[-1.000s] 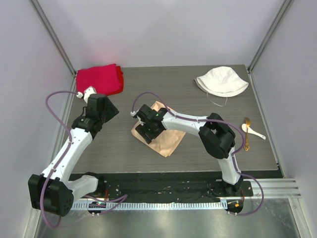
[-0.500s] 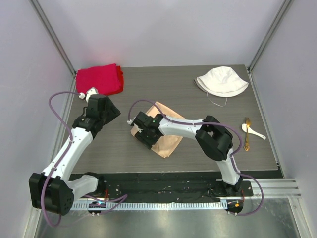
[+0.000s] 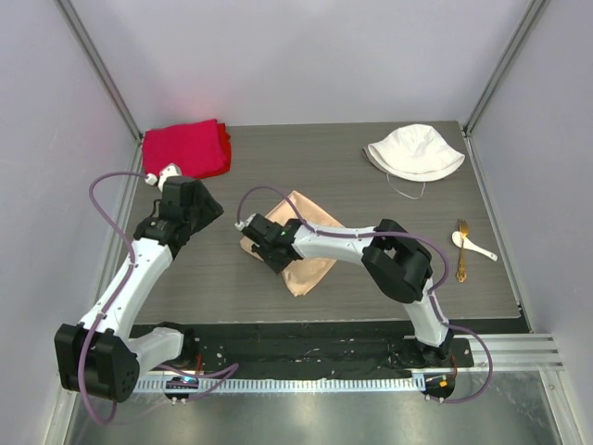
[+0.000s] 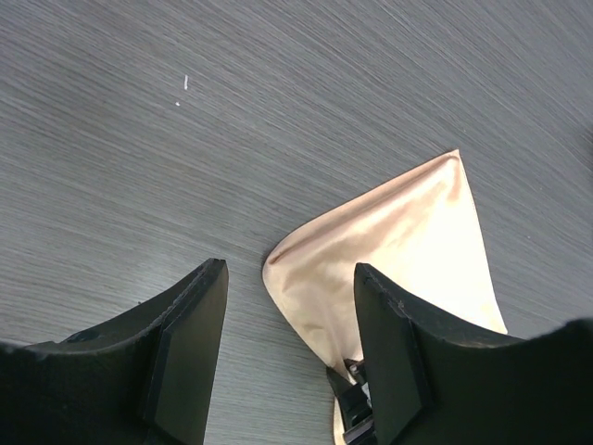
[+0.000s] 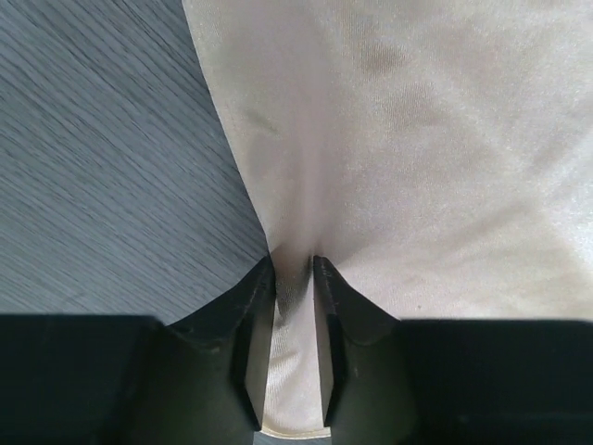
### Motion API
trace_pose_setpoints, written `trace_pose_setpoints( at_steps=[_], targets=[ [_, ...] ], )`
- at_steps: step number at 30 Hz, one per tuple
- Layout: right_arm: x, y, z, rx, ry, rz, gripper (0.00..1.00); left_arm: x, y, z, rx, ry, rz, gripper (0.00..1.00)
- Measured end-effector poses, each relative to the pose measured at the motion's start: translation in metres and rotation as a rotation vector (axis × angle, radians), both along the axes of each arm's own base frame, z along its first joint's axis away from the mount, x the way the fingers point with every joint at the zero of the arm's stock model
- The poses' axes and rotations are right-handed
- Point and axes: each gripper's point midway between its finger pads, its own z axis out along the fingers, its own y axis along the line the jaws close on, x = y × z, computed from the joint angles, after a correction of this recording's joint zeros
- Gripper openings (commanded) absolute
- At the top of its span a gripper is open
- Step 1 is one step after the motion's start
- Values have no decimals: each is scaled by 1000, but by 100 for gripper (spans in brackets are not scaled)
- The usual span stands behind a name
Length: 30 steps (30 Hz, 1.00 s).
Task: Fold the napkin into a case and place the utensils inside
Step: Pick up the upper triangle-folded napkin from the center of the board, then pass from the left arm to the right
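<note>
Only the right wrist view shows the right tool (image 5: 294,264) pinching a ridge of the napkin (image 5: 417,139) (hidden from above), while the left tool (image 4: 289,271) hangs wide.

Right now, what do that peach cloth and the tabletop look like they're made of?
The napkin looks like thin satin: a glossy sheen and soft, fine wrinkles. The table looks like dark grey wood-grain laminate, matte with fine streaks, though it could be real wood.
</note>
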Motion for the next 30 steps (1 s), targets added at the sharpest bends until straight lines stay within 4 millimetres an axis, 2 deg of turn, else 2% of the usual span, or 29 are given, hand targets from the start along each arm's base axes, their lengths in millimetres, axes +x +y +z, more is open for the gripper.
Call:
trace_pose_setpoints(
  at_steps=[8,14,18,22,30],
  targets=[
    [-5,14,4,40,-8,-47,9,-2,-1,-5,-7,15,-9,61],
    [-19,42,6,221,171,-59,1,-3,-5,-15,-18,51,-56,60],
    [-26,54,5,379,326,-71,1,-4,-13,-21,-42,77,-98,59],
    [-23,44,5,519,472,-127,1,-7,-23,-26,-75,90,-149,61],
    [-6,14,7,764,671,-272,1,-36,-38,-70,-178,212,-175,64]
  ],
)
